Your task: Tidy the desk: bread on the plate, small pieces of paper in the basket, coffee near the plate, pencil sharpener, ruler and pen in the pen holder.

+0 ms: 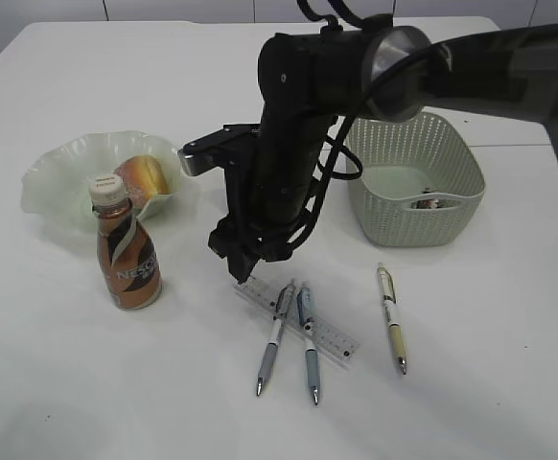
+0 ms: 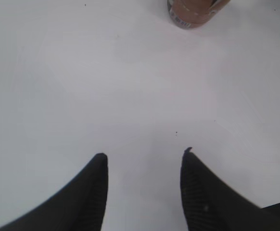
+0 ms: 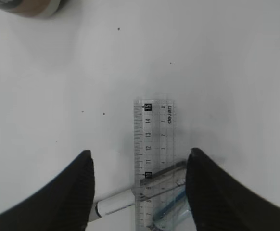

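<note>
My right gripper point(image 1: 245, 266) point(image 3: 140, 153) hangs open just above the far end of the clear ruler point(image 1: 299, 322) point(image 3: 154, 144), one finger on each side of it and nothing held. The ruler lies across a grey pen point(image 1: 273, 343) point(image 3: 115, 202) and a blue pen point(image 1: 309, 347) point(image 3: 174, 208). A yellow pen point(image 1: 391, 318) lies apart to the right. Bread point(image 1: 144, 176) sits on the pale green plate point(image 1: 57, 182). The coffee bottle point(image 1: 126, 245) point(image 2: 193, 10) stands in front of the plate. My left gripper point(image 2: 145, 156) is open over bare table. Pen holder and pencil sharpener are out of view.
The green basket point(image 1: 415, 180) stands at the back right with a small scrap point(image 1: 430, 202) inside. The right arm point(image 1: 394, 67) reaches across from the right, above the table's middle. The table's front edge is out of frame.
</note>
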